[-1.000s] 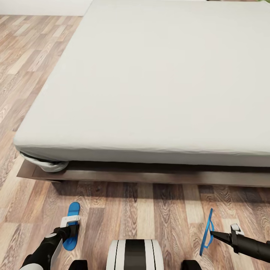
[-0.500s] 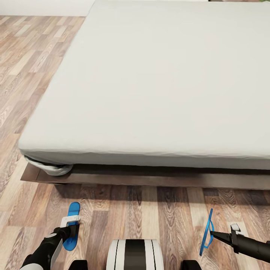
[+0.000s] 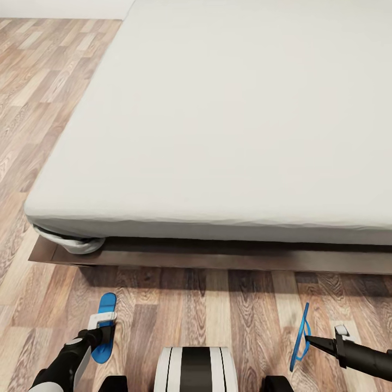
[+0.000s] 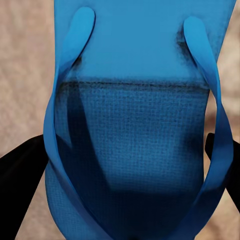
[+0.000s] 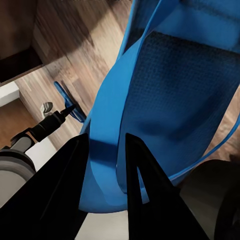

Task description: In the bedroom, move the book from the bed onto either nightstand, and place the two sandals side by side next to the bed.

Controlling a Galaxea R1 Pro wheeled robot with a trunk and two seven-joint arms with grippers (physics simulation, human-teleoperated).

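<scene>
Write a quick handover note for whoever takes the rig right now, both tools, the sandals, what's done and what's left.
Left tool: shut on the left sandal, held flat above the floor.
Right tool: shut on the right sandal, held on edge.
Bed sits straight ahead; no book can be seen on the mattress from the head view.
Done: both sandals picked up.
Left: set them side by side by the bed; find the book and confirm it's on a nightstand.

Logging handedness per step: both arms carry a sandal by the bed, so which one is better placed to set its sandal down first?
Probably left: its sandal hangs flat, sole down; the right gripper's sandal stands on edge.
</scene>
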